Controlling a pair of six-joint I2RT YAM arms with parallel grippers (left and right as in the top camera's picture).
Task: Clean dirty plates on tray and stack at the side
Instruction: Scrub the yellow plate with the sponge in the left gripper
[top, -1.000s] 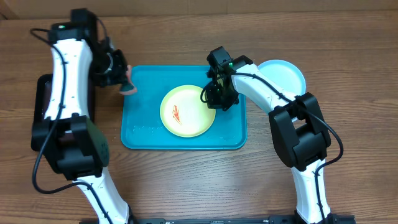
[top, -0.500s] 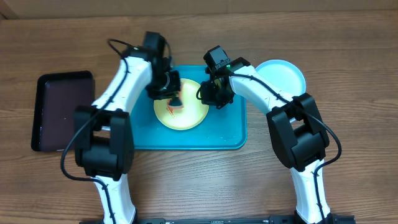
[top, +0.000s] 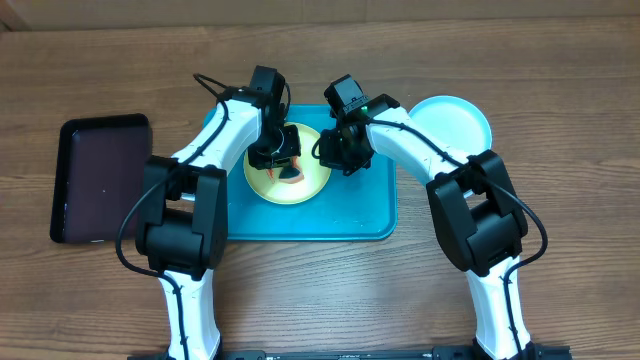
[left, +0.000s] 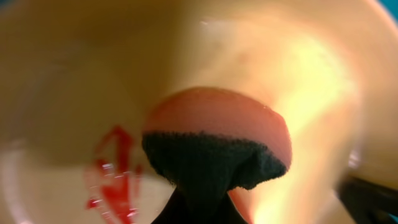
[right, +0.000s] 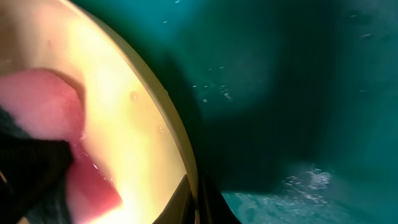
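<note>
Pressing shown: one sponge (left: 217, 134) on one plate, mid-bench.
One yellow-green plate (top: 308, 188) is pinched at its rim by the right gripper (top: 333, 158); the sponge is clamped by the left gripper (top: 287, 167); one blue plate (top: 460, 120) is seen near the far edge.

The left arm (top: 225, 125) hides part of the yellow plate (top: 310, 186).

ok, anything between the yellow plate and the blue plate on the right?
Nothing loose: only the right arm and part of the tray lie between yellow plate and blue plate. The right gripper holds the yellow plate's edge; the left gripper's sponge sits on it.
</note>
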